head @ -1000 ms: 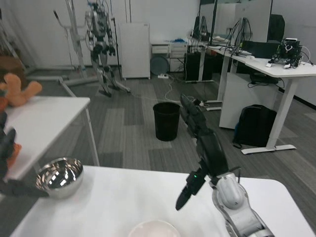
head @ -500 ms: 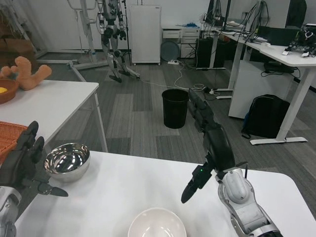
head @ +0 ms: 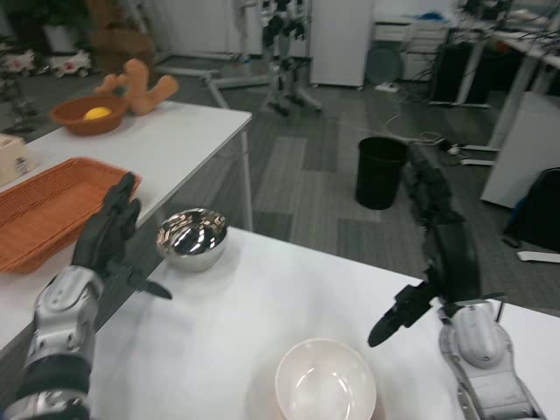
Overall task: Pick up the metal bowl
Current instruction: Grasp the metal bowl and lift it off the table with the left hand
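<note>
We see the metal bowl (head: pixel 192 239) at the tabletop (head: pixel 245 332) far edge, our empty, spread left hand (head: pixel 109 234) just beside it; a sideways nudge could push it off.

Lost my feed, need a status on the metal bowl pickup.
Left hand open beside metal bowl, not touching. Right hand open, raised, empty. Bowl on table corner. Nothing between hand and bowl; white bowl sits apart.
</note>
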Available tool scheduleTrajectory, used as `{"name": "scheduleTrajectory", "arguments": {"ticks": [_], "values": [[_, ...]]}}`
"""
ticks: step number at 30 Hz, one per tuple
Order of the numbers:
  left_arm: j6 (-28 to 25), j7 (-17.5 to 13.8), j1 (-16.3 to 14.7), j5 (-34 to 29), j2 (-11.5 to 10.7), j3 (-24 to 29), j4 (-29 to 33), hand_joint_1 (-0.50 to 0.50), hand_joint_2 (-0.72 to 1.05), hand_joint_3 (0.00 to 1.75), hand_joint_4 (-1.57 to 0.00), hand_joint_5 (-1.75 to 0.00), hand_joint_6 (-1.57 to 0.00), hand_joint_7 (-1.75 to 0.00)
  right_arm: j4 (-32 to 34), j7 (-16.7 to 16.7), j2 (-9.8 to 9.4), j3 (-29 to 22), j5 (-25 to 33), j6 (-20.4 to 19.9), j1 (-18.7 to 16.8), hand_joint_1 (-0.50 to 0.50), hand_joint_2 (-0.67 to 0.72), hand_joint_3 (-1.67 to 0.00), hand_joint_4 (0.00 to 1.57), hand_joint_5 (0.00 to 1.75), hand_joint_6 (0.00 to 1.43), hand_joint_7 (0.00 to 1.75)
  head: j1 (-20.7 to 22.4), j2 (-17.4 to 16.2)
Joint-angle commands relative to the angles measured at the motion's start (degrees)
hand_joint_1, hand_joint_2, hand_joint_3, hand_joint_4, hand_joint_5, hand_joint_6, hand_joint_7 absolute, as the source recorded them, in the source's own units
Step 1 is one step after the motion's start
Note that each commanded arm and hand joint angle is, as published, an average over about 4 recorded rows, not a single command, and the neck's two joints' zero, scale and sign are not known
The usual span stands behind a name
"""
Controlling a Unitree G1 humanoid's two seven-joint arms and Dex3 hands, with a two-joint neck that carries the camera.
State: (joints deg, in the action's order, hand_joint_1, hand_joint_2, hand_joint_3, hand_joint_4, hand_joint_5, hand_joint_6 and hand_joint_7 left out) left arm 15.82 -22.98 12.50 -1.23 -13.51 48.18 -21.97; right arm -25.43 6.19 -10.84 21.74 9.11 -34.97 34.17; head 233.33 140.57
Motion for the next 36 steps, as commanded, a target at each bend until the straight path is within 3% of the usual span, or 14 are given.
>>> {"name": "scheduleTrajectory", "arguments": {"ticks": [1,10,15,19,27,31,36], "values": [[-0.6,-0.1,-1.4,0.5,-0.8,2.0,0.1,-0.50,-0.28,0.00,0.00,0.00,0.00,-0.05,-0.9,-0.1,-0.26,0.3,0.5,-0.8,0.8,-0.42,0.66,0.00,0.00,0.00,0.00,0.00,2.9,-0.6],[-0.5,-0.1,-2.0,0.5,-1.5,3.2,-0.6,-0.50,-0.28,0.00,0.00,0.00,0.00,-0.03,-2.0,-0.1,-0.32,1.2,0.7,-0.8,1.8,-0.42,0.66,0.00,0.00,0.00,0.00,0.00,5.2,-1.1],[0.7,-0.2,-2.0,-0.9,-2.6,1.1,-3.1,-0.50,-0.28,0.00,0.00,0.00,0.00,0.00,-2.5,-0.1,-0.41,1.7,1.1,-0.8,2.3,-0.41,0.63,0.00,0.00,0.00,0.00,0.00,6.0,-1.1],[5.3,-0.1,-0.5,-8.2,-4.0,-3.9,-8.1,-0.50,-0.28,0.02,0.00,0.00,0.00,-0.03,-3.0,-0.1,-0.41,2.6,1.8,-0.8,2.7,-0.42,0.66,0.00,0.00,0.00,0.00,0.00,6.7,-1.3],[9.1,0.0,3.6,-14.1,-7.3,-12.6,-15.8,-0.50,-0.28,0.00,0.00,0.00,0.00,-0.02,-3.0,0.0,-0.41,3.0,1.8,-0.8,3.0,-0.42,0.66,0.00,0.00,0.00,0.00,0.00,7.5,-1.8],[10.8,0.1,5.7,-17.7,-8.0,-15.1,-19.3,-0.50,-0.28,0.00,0.00,0.00,0.00,-0.02,-2.8,-0.1,-0.41,3.1,1.8,-0.8,3.0,-0.42,0.66,0.00,0.00,0.00,0.00,0.00,7.9,-1.9],[11.3,0.4,7.1,-17.7,-8.9,-16.1,-21.3,-0.50,-0.28,0.00,0.00,0.00,0.00,0.00,-2.7,0.0,-0.41,3.1,1.8,-0.9,3.0,-0.42,0.66,0.00,0.00,0.00,0.00,0.00,8.5,-2.0]]}}
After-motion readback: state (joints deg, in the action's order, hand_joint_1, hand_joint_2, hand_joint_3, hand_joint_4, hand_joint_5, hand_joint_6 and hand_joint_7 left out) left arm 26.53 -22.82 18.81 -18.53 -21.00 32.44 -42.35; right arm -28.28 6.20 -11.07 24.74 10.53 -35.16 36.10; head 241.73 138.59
